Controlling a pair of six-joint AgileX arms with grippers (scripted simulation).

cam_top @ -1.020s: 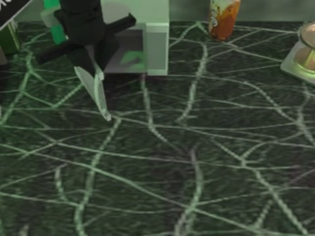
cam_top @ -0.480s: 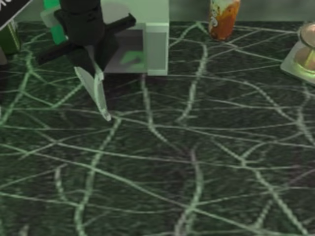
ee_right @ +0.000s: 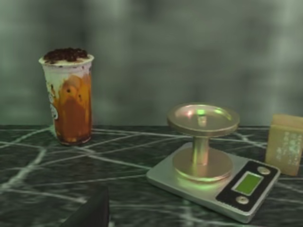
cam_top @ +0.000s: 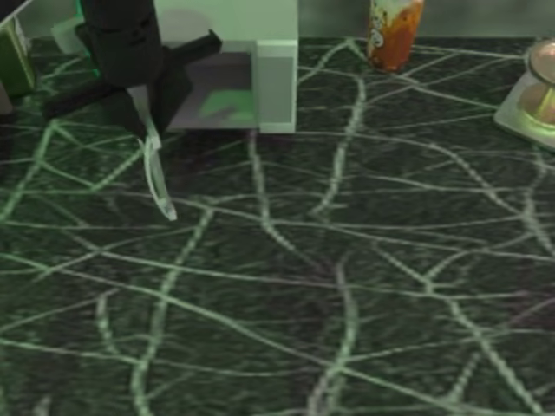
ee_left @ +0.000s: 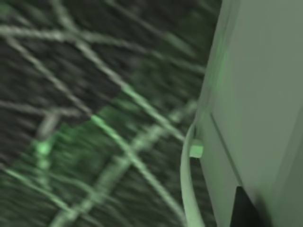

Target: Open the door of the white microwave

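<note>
With the white-framed translucent door (cam_top: pixel 159 173) swung wide from the boxy white microwave (cam_top: pixel 260 52) at the worktop's far left, the left end effector (cam_top: pixel 143 117), grip state indeterminable, may slip off the handle.

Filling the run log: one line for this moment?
left pincer: at door | door: swung open | white microwave: cavity exposed | right arm: out of view

Pale white microwave (cam_top: pixel 260 35), grey cavity; dark table (cam_top: pixel 347 286) veined pale green.
</note>
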